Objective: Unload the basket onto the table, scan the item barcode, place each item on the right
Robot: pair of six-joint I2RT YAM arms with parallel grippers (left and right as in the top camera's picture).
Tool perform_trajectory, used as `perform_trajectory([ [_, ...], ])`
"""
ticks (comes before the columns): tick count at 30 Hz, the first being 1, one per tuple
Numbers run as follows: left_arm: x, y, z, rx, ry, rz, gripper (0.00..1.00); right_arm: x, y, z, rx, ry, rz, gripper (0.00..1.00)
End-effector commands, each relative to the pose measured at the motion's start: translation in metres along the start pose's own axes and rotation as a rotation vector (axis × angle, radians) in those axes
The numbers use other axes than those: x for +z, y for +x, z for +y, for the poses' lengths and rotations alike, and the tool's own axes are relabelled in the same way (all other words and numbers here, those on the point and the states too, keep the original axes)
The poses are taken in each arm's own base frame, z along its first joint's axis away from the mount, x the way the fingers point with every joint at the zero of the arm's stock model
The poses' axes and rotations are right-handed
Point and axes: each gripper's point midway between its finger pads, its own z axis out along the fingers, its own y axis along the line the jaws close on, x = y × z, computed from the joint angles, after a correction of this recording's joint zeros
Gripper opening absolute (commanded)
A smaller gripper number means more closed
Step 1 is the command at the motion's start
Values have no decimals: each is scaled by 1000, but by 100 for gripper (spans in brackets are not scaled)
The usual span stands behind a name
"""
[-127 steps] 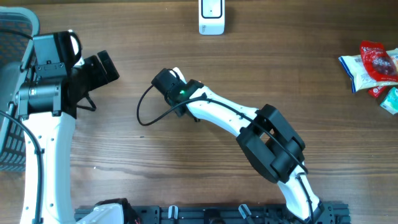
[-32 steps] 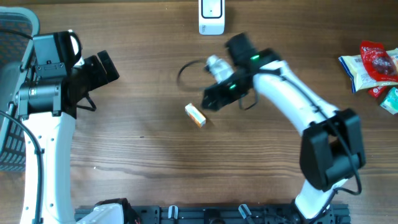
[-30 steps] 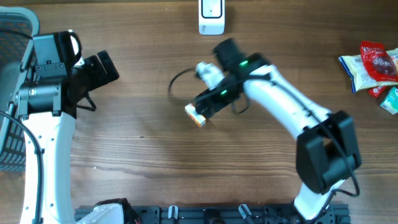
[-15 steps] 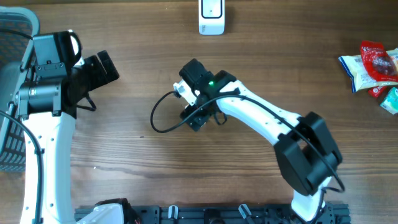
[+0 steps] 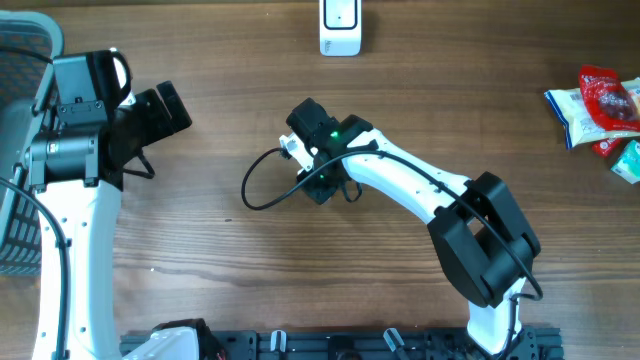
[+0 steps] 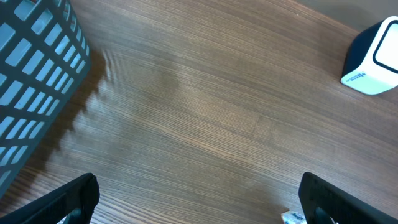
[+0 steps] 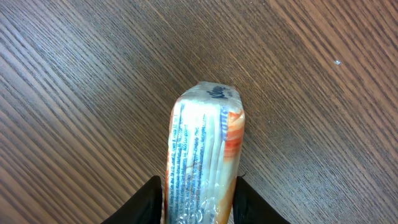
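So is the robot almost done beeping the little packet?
Not yet. Done: the right tool is down at the small orange-and-white wrapped packet. In hand: its fingers stand either side of the packet, not yet closed on it, low over the wooden table. Left: lift it, carry it to the white box scanner at the table's far edge and show the barcode.

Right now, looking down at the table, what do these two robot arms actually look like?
Both are smooth white links with boxy black joints: the left arm and the right arm. The left gripper and right gripper are black. A black cable loops from the right wrist, where a small green light glows.
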Motion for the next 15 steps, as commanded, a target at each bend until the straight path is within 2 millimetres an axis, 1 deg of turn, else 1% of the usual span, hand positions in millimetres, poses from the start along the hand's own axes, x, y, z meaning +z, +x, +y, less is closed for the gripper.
perform_trajectory([
  [1,-3,-2,1,-20,2,-11,100,6,1,0,5,-3,12,37],
  [2,-3,-2,1,-20,2,-11,100,6,1,0,5,-3,12,39],
  [3,-3,-2,1,-20,2,-11,100,6,1,0,6,-3,14,43],
  [5,-3,-2,1,-20,2,-11,100,7,2,0,14,-3,17,45],
  [8,-3,-2,1,-20,2,-11,100,9,5,0,31,-3,22,44],
  [11,-3,-2,1,-19,2,-11,100,11,6,0,33,-4,25,40],
  [15,-3,-2,1,-19,1,-11,100,11,5,0,35,-3,19,39],
])
